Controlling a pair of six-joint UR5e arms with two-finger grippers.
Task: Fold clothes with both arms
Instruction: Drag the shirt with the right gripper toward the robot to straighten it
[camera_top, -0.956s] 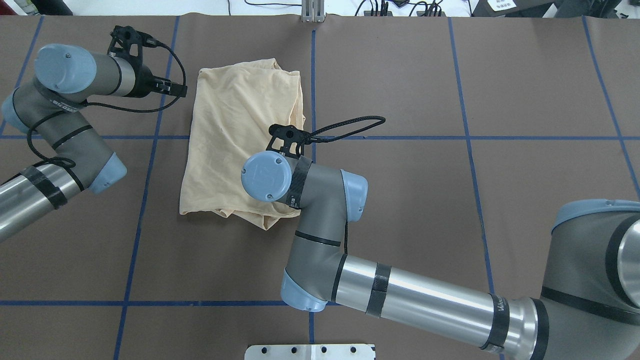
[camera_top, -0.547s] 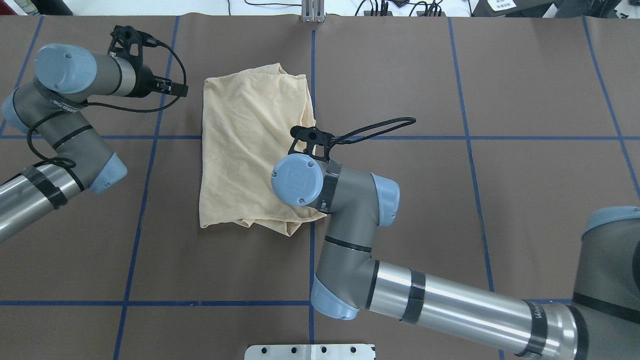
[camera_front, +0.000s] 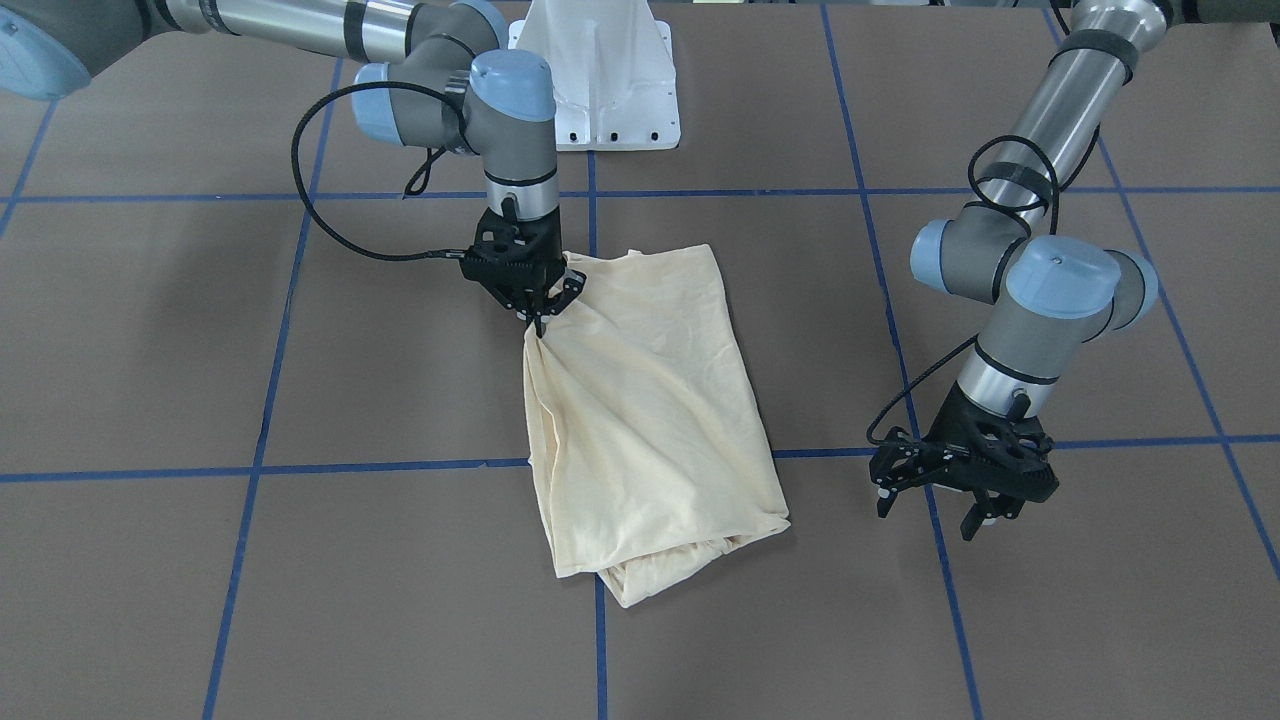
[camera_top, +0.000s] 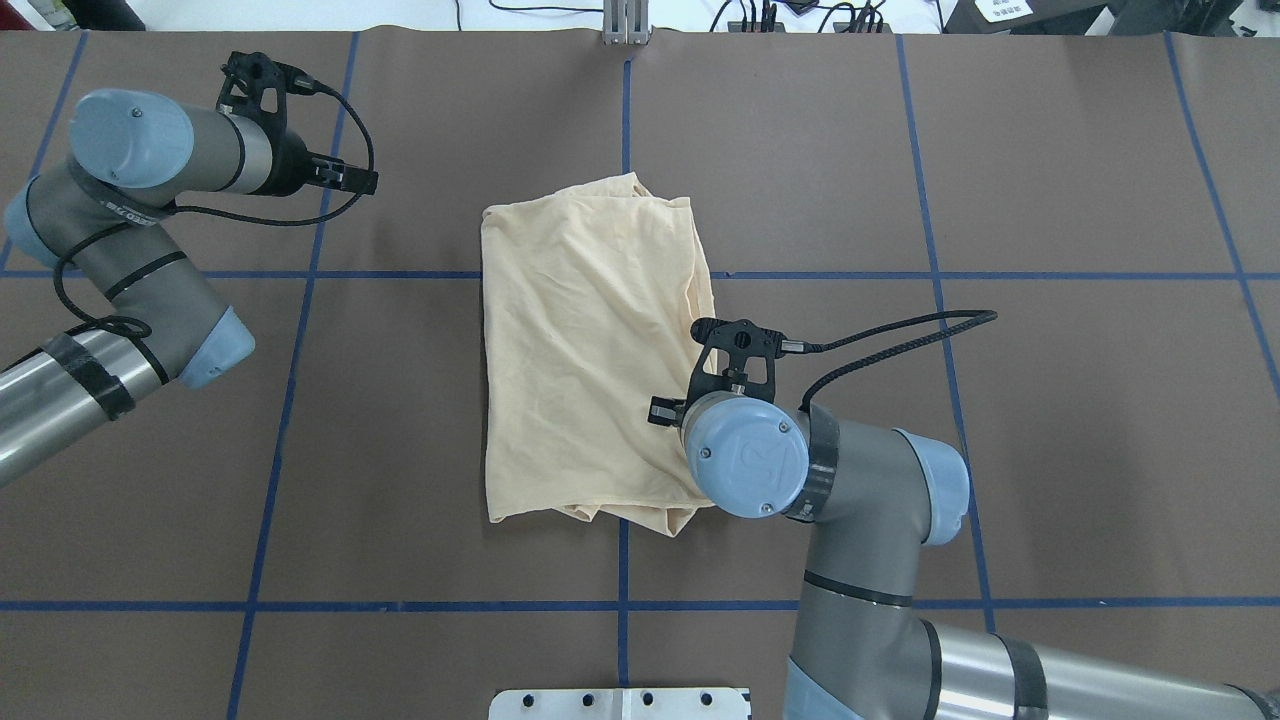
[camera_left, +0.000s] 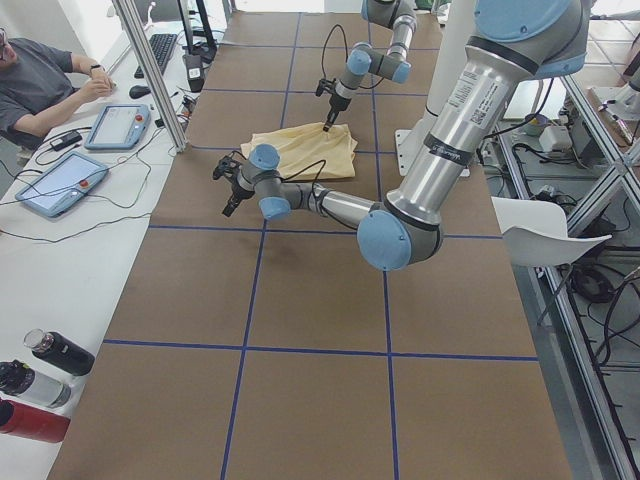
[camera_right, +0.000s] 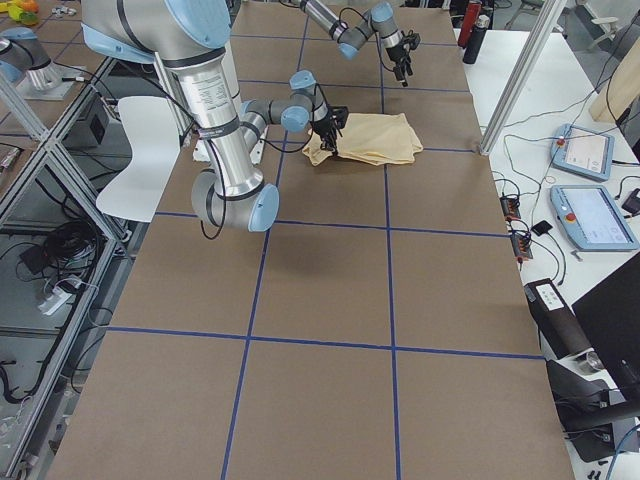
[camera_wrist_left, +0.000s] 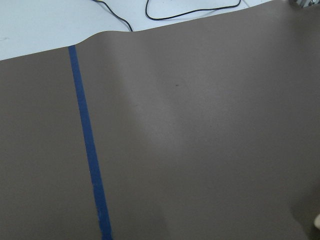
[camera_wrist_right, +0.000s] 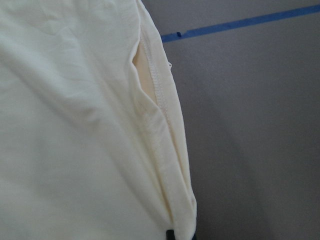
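my right gripper (camera_front: 540, 322): jaws narrow, pinched on a bunched bit of the T-shirt (camera_front: 650, 420), on its edge near the corner closest to my base, cloth tented up to the pinch

right wrist cam: stitched hem (camera_wrist_right: 160, 115) just beside the pinch, more layers stacked under it

from the pinch the shirt runs away from me over the table (camera_front: 200, 350), mostly flat, creased. The end farthest from the pinch is lumpy, with an inner layer poking out

my left gripper (camera_front: 928, 505): jaws wide, empty, over bare table, well apart from the shirt, off the side opposite the pinch

progress, my read: sleeves and print are out of sight, so it's already down to a rough rectangle. What's left: square the edges, flatten the lumpy end, probably one more fold, and that wants the left jaws on the cloth too

count: 1 shirt, 2 arms, 2 grippers, 1 of them holding
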